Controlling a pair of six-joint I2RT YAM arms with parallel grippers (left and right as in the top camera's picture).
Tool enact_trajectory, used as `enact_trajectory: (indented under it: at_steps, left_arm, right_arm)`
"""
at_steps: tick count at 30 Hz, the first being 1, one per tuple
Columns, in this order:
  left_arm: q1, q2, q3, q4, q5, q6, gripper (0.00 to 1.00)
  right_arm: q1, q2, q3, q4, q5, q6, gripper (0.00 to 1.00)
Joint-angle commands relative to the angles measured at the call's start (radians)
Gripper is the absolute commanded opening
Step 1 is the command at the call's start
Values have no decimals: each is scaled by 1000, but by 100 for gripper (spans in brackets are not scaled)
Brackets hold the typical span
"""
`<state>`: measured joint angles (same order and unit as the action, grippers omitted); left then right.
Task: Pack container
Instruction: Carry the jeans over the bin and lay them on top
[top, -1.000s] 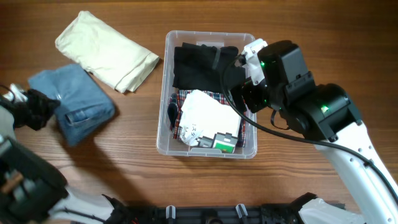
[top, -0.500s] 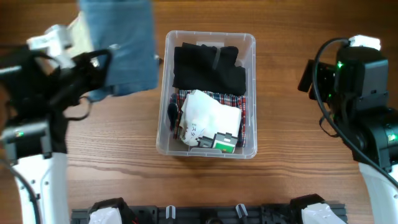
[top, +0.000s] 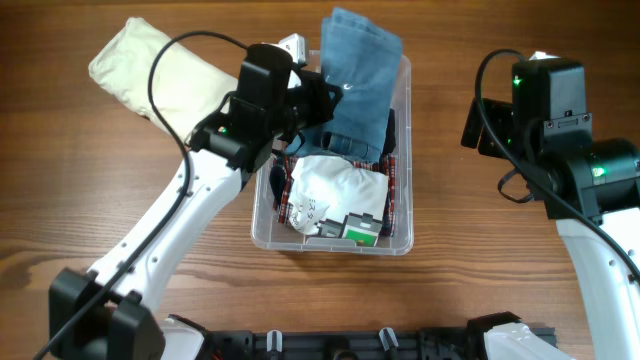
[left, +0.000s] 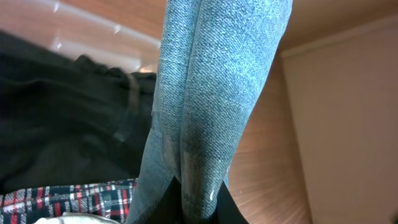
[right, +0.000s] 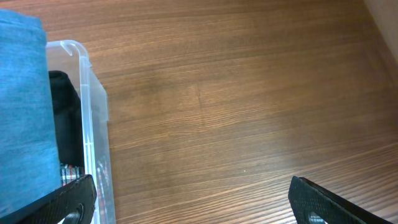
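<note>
The clear plastic container (top: 405, 150) stands at the table's middle and holds a black garment (top: 392, 130), a plaid garment (top: 396, 195) and a white packet (top: 335, 190). My left gripper (top: 322, 95) is shut on folded blue jeans (top: 358, 80) and holds them over the container's far end. In the left wrist view the jeans (left: 214, 93) hang from the jaws (left: 193, 202) above the black garment (left: 68, 118). My right gripper (right: 186, 199) is open and empty over bare table right of the container (right: 93, 124).
A folded cream garment (top: 160, 75) lies at the far left of the table. A small green-and-grey box (top: 360, 228) sits at the container's near end. The wood table (top: 500, 260) surrounds the container.
My left arm has carried the jeans from the left of the table to above the container's far end. My right arm has moved right, away from the container's right edge.
</note>
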<state>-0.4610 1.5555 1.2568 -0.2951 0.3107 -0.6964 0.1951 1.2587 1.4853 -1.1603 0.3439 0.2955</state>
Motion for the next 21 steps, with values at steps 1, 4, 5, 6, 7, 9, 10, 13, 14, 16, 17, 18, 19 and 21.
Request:
enact_trajectory:
  at_steps: [1, 4, 5, 6, 7, 9, 10, 13, 14, 16, 17, 18, 19, 21]
  left_arm:
    - [-2, 14, 19, 2, -55, -72, 4]
    - [-2, 16, 19, -85, -127, -71, 66]
    - [-2, 16, 19, -130, -156, -69, 95]
    - [0, 16, 19, -164, -185, -56, 100]
    - [6, 15, 19, -187, -198, -40, 100]
    - [19, 3, 19, -199, -203, -37, 100]
    - [21, -11, 19, -183, -216, -10, 99]
    - [-12, -74, 20, -28, -261, 194, 99]
    - [-27, -85, 20, 18, -288, 254, 99]
    - [-45, -89, 20, 61, -346, 307, 91]
    - [-52, -84, 20, 85, -390, 332, 42]
    - [-52, -69, 20, 103, -403, 336, 10]
    - [-52, -52, 20, 119, -402, 356, 4]
    - [-52, 6, 20, 161, -402, 391, 4]
  right_arm:
    - [-3, 8, -1, 0, -10, 18, 100]
    - [-3, 8, -1, 0, -10, 18, 100]
    - [-3, 8, -1, 0, -10, 18, 100]
    - [-3, 8, -1, -1, -10, 18, 100]
    - [-3, 8, -1, -1, -10, 18, 100]
    - [-3, 8, -1, -1, -10, 18, 100]
    - [-3, 8, -1, -1, -10, 18, 100]
    - [-3, 8, -1, -1, -18, 18, 100]
    - [-3, 8, -1, -1, -18, 18, 100]
    - [-3, 8, -1, 0, -26, 18, 100]
    - [-3, 8, -1, -1, -32, 15, 100]
    - [-3, 8, -1, -1, -32, 15, 100]
    - [-3, 8, -2, 0, -32, 14, 100]
    - [-3, 8, -2, -1, -32, 14, 100]
